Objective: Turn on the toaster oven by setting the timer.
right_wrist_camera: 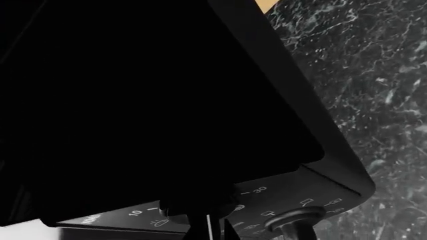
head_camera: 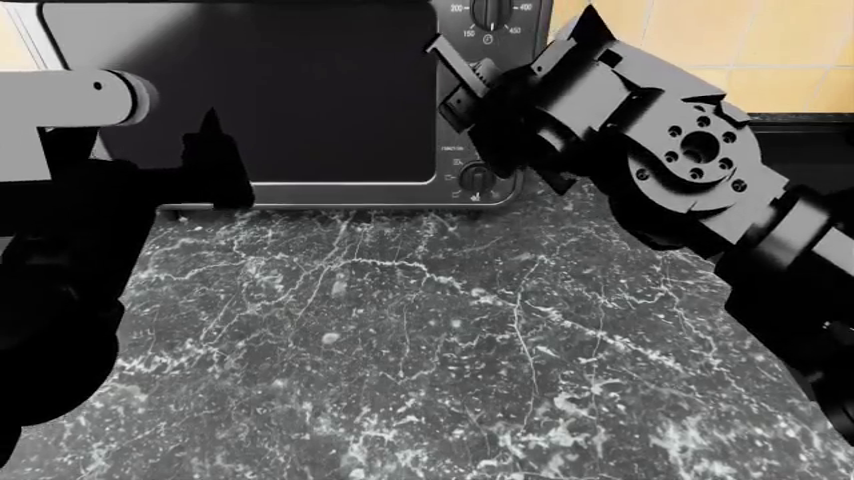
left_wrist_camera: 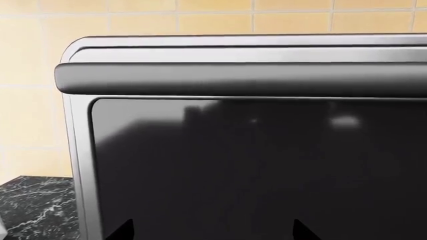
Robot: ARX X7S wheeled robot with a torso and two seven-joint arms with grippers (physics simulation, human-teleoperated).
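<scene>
the right gripper (head_camera: 470,95) is pressed up against the oven's control panel, between the top knob (head_camera: 491,12) and the bottom knob (head_camera: 477,179); its fingers hide the spot between those two, so whether it is wide, narrow or clamped on something cannot be told. in the right wrist view the timer (right_wrist_camera: 193,209) sits just ahead of the camera, a small dark knob ringed by white 10 and 30 marks, with the gripper's dark tips right at it, though contact is unclear. the left gripper (head_camera: 214,160) hangs in front of the glass door, its two dark tips apart with nothing between them. one oven (head_camera: 254,100) stands at the back of the marble counter (head_camera: 427,340) against the tiled wall (left_wrist_camera: 200,15). two knobs show in the head view, two in the right wrist view. the oven is silver with a dark glass door and a rounded handle bar (left_wrist_camera: 240,79) across its top.
</scene>
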